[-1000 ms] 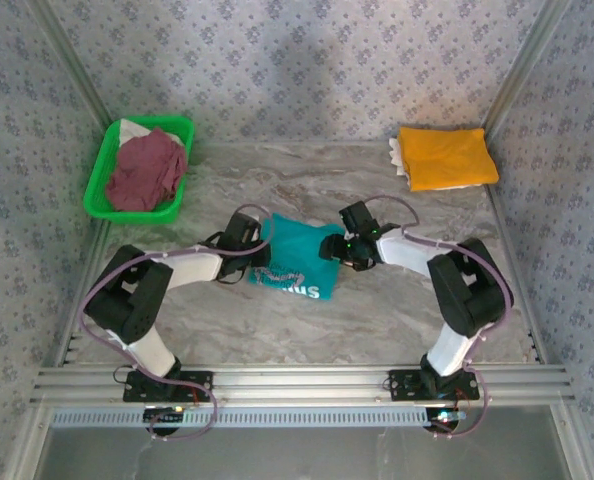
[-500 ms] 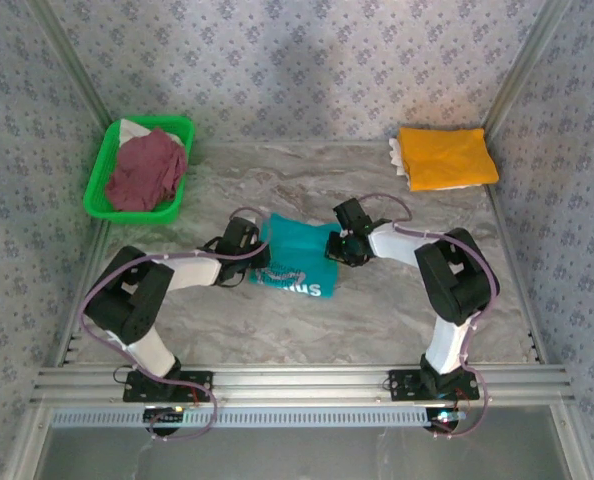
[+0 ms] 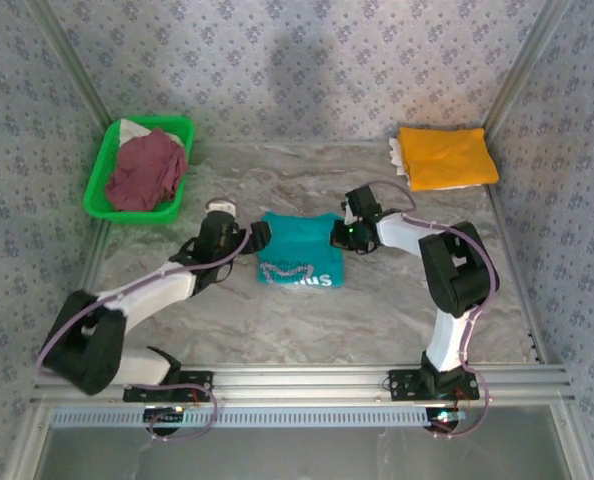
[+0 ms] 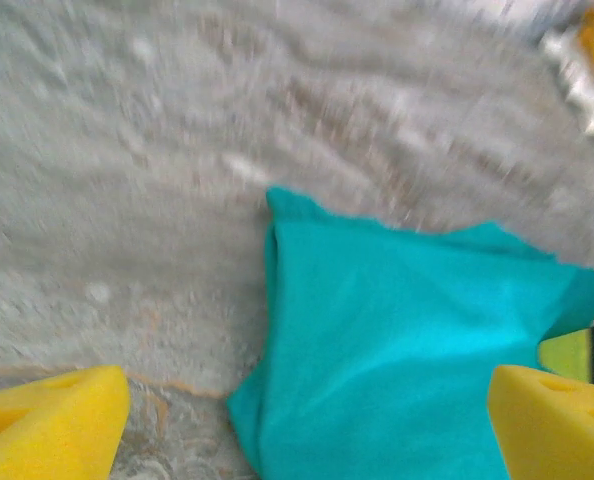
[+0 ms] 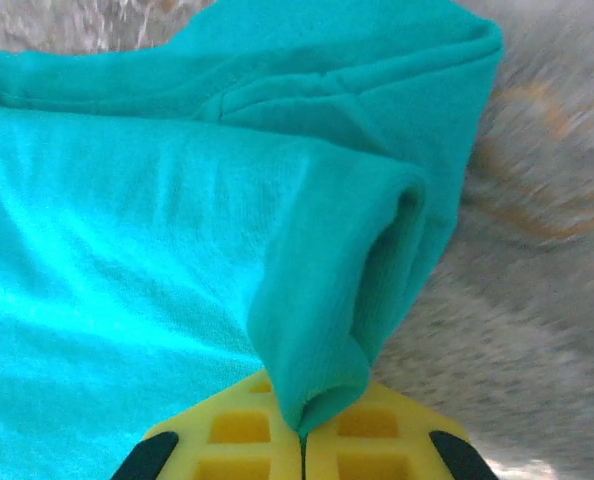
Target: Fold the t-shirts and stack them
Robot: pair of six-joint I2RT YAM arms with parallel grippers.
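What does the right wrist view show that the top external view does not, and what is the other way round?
Right wrist view: the right pincer is shut on a bunched fold of the teal t-shirt, yellow pads pressed together. Top view: the green basket holding the maroon t-shirt, the folded orange-yellow t-shirt at the far right, and the teal shirt's white print. Both: the teal t-shirt on the marbled table.

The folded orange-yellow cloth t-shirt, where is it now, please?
Top view: the orange-yellow t-shirt lies in the grey marbled table's far right corner.
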